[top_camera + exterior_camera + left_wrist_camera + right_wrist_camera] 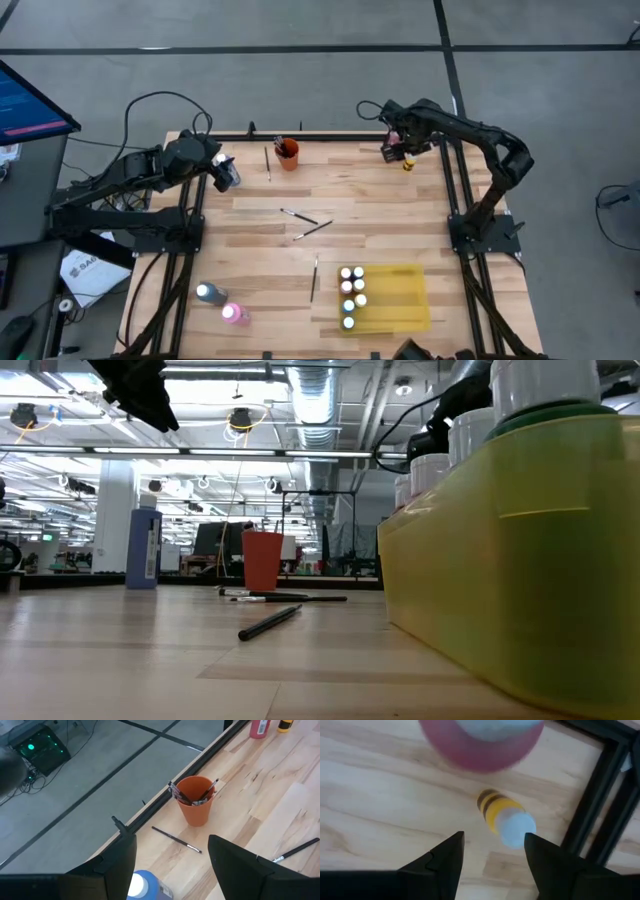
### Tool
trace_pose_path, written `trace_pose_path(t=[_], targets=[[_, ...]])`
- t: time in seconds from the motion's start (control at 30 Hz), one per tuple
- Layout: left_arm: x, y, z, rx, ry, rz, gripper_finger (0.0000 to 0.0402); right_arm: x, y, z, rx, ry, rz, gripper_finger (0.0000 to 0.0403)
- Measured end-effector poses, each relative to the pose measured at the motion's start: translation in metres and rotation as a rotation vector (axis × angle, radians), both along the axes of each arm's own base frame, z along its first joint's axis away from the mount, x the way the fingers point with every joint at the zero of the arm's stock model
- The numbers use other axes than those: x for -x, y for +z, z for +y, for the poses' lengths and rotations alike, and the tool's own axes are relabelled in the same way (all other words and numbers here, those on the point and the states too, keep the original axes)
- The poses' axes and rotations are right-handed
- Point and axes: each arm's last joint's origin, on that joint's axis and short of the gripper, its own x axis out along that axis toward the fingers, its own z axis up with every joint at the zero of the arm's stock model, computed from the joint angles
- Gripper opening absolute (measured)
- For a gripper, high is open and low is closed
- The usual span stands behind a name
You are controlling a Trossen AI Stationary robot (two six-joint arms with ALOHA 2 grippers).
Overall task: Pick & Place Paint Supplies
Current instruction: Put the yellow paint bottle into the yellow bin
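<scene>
My left gripper (171,842) is open near the table's far-left part (224,170). A blue, white-capped bottle (143,885) stands on its base on the table (145,550), below and between the fingers, which are above it in the low view. My right gripper (493,842) is open at the far-right corner (397,150), pointing down over a small yellow bottle (506,819) just past its fingertips, untouched. A pink bottle (480,742) stands beside it. Thin dark brushes (305,222) lie mid-table. Several bottles (352,293) stand in the yellow tray (400,300).
An orange cup (288,154) holding brushes stands at the far edge, with one brush (268,160) lying beside it. Another brush (314,278) lies left of the tray. A blue-grey bottle (208,293) and a pink bottle (235,313) stand near the near-left corner. Black frame rails (600,815) border the table.
</scene>
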Motion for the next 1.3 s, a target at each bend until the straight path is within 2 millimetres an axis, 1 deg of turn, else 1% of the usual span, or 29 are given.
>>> trace_pose_path(t=[0.2,0.37,0.53,0.63,0.73,0.9,1.07,1.17,1.3], targets=[[0.000,0.000,0.000,0.000,0.000,-0.001,0.0237,0.001,-0.009,0.000,0.023,0.014,-0.002,0.0197],[0.000,0.000,0.000,0.000,0.000,0.000,0.0237,0.001,-0.010,-0.001,0.031,0.050,0.001,0.0198],[0.000,0.000,0.000,0.000,0.000,0.000,0.0237,0.001,0.000,0.004,0.046,0.063,-0.045,0.0203],[0.000,0.000,0.000,0.000,0.001,-0.001,0.0237,0.005,0.012,0.008,0.075,0.063,-0.071,0.0202],[0.000,0.000,0.000,0.001,0.002,-0.004,0.0237,0.011,0.018,0.007,0.110,0.046,-0.068,0.0200],[0.000,0.000,0.000,0.003,0.004,-0.006,0.0237,0.019,0.019,-0.001,0.119,0.008,-0.071,0.0199],[0.000,0.000,0.000,0.003,0.004,-0.006,0.0237,0.021,0.019,-0.004,0.122,0.016,-0.080,0.0198],[0.000,0.000,0.000,0.003,0.004,-0.006,0.0237,0.022,0.012,-0.005,0.094,0.016,-0.067,0.0198],[0.000,0.000,0.000,0.003,0.005,-0.007,0.0237,0.026,-0.013,-0.001,0.049,0.014,-0.052,0.0198]])
